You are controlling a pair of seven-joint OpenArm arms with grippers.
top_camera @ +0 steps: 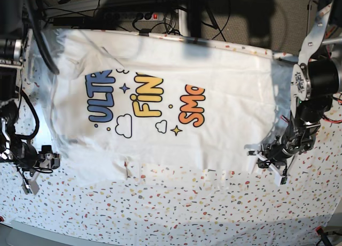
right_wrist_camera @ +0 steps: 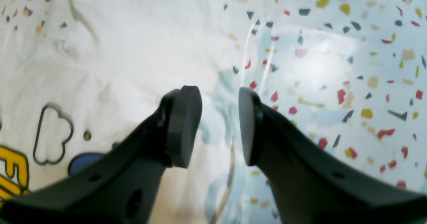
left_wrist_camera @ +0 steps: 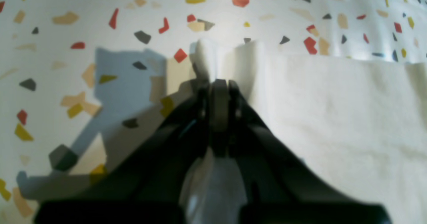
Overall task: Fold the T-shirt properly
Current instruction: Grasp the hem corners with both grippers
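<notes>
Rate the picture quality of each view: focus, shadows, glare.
Left wrist: soft focus, left gripper blurred, its hard shadow on the table cover. Right wrist: right gripper fairly sharp, T-shirt washed out, glare on the cover. Base: evenly lit, sharpest.

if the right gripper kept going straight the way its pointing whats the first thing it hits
Most likely the edge of the T-shirt, lying right under the open right gripper, with the speckled table cover just beside it. Depth is unclear in the blurred wrist view.
</notes>
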